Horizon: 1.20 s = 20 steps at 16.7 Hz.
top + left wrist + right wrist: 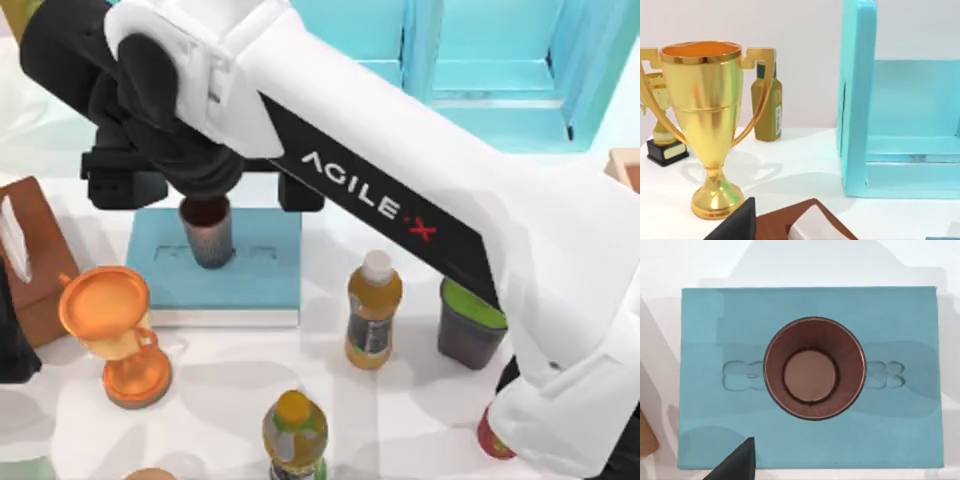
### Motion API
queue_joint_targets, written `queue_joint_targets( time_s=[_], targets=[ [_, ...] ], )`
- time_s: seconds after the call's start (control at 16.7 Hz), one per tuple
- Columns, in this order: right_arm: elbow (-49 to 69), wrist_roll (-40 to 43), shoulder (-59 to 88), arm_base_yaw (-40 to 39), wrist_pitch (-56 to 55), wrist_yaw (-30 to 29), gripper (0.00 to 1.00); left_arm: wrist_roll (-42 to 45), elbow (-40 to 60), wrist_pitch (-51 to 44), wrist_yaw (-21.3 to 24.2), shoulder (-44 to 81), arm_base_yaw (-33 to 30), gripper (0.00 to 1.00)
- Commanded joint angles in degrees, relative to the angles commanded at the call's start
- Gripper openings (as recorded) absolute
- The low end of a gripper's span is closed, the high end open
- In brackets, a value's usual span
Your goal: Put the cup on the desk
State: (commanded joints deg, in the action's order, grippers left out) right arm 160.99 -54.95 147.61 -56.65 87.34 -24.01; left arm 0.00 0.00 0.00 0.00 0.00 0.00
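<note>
Now cup upright on blue book, empty; right fingers' state can't tell.

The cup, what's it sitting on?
The cup stands upright on a flat blue book, which lies on the white desk. The patch of book under the cup is covered.

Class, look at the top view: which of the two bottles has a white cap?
The bottle right of the light-blue book has the white cap; the other bottle, near the view's bottom edge, has an orange-yellow top.
</note>
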Motion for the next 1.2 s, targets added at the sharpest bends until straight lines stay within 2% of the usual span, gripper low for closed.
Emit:
queue_joint_targets(
  time_s=[0.36, 0.9, 1.2],
  targets=[
    [-1.06, 0.32, -0.07, 0.47, -1.01, 0.14, 1.0, 0.0, 0.0, 0.0, 0.0, 0.0, 0.0, 1.0],
    [-20.41, 4.09, -0.68, 3.94, -21.44, 1.16, 1.0, 0.0, 0.0, 0.0, 0.0, 0.0, 0.0, 1.0],
    [-22.37, 4.49, -0.7, 4.33, -23.42, 1.27, 1.0, 0.0, 0.0, 0.0, 0.0, 0.0, 0.0, 1.0]
  ],
)
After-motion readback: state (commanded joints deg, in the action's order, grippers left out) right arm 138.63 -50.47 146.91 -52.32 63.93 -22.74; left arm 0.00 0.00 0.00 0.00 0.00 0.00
